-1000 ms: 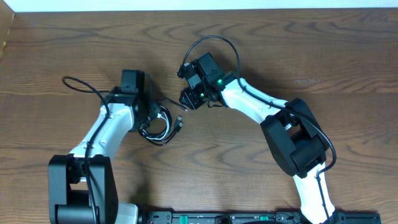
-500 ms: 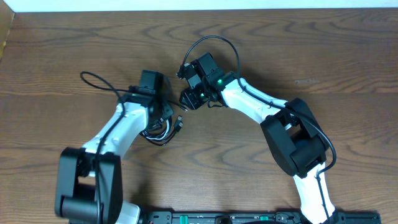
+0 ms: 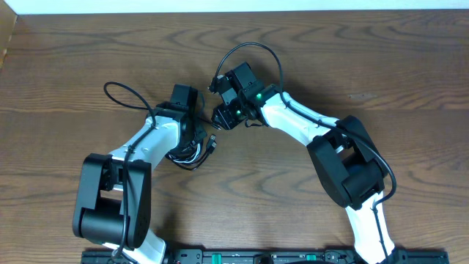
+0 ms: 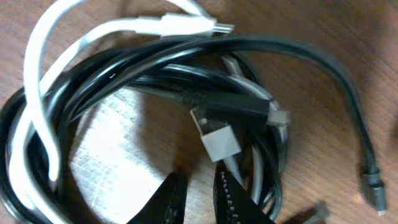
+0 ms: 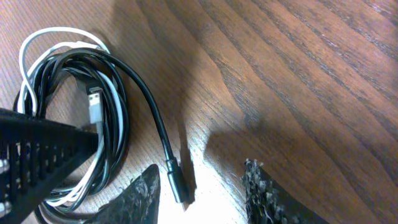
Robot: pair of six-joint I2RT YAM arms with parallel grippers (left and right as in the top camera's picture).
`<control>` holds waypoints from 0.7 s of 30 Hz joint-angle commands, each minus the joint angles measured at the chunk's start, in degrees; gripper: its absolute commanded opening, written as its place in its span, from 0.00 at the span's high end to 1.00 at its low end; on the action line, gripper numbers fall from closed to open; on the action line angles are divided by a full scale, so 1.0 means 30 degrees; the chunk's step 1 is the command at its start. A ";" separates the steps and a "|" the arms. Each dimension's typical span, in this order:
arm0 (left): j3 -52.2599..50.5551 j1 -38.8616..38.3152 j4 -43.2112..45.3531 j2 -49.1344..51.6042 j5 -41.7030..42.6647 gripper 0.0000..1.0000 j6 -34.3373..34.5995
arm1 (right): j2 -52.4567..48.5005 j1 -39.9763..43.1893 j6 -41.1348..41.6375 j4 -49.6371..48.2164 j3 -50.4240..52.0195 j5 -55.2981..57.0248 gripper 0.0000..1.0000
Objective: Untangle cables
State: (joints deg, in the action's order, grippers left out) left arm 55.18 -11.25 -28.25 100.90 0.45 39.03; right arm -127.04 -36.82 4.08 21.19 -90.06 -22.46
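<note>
Observer: Overhead. Cables (image 3: 192, 152) lay in one loose coil on table (image 3: 88, 44), directly under left gripper (image 3: 192, 134). Right gripper (image 3: 220, 117) sat just beside the coil, on its far side.

Checker: Left wrist?

Observer: White cable (image 4: 36, 93) threaded through turns of black cable (image 4: 298, 53), with grey USB plug (image 4: 217, 142) lying on top. Left jaws stood a narrow slit apart above the coil, nothing between them.

Checker: Right wrist?

Observer: Right jaws were partly open, straddling the free black plug end (image 5: 176, 182) that trailed out of the coil. Not pinched.

Checker: Handling?

Observer: Judged light, limp and smooth-jacketed, so likely to slip and to drag the whole bundle along. Best hold looked like the stiff plug body, or the cord just behind it, with the left pinning the coil.
</note>
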 commanded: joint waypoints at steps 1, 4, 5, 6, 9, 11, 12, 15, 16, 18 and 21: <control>0.0554 0.0554 -0.1173 0.0423 -0.0670 0.80 0.0160 | -0.0204 0.0029 -0.0175 0.0015 -0.0029 -0.0044 0.60; 0.1173 0.0933 -0.2397 0.0415 -0.0962 0.80 -0.0197 | -0.0197 0.0029 -0.0175 0.0007 -0.0029 -0.0044 0.60; 0.1362 0.0984 -0.2623 0.0401 -0.0962 0.80 -0.0204 | -0.0204 0.0029 -0.0175 0.0000 -0.0029 -0.0044 0.60; 0.1537 0.0998 -0.2732 0.0386 -0.0962 0.80 -0.0204 | -0.0197 0.0029 -0.0175 0.0000 -0.0029 -0.0044 0.60; 0.1989 0.0969 -0.2637 0.0277 -0.0896 0.80 -0.0189 | -0.0197 0.0029 -0.0182 -0.0015 -0.0029 -0.0044 0.60; 0.2120 0.0969 -0.2346 0.0211 -0.0852 0.80 -0.0153 | -0.0197 0.0029 -0.0175 0.0000 -0.0029 -0.0044 0.60; 0.2120 0.0969 -0.2200 0.0204 -0.0852 0.80 -0.0044 | -0.0197 0.0029 -0.0175 0.0007 -0.0029 -0.0044 0.60; 0.2098 0.0933 -0.2142 0.0226 -0.0838 0.80 0.0036 | -0.0197 0.0029 -0.0182 0.0007 -0.0029 -0.0036 0.60; 0.2076 0.0925 -0.2135 0.0226 -0.0838 0.80 0.0036 | -0.0197 0.0029 -0.0182 0.0007 -0.0029 -0.0036 0.60; 0.2040 0.0918 -0.2047 0.0226 -0.0816 0.80 0.0124 | -0.0197 0.0029 -0.0175 0.0000 -0.0029 -0.0044 0.59; 0.1967 0.0918 -0.1909 0.0233 -0.0809 0.80 0.0619 | -0.0197 0.0029 -0.0175 0.0007 -0.0029 -0.0044 0.60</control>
State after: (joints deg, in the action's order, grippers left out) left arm 60.58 -8.36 -34.20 101.41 -1.04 39.20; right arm -127.04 -36.80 4.08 21.19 -90.06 -22.46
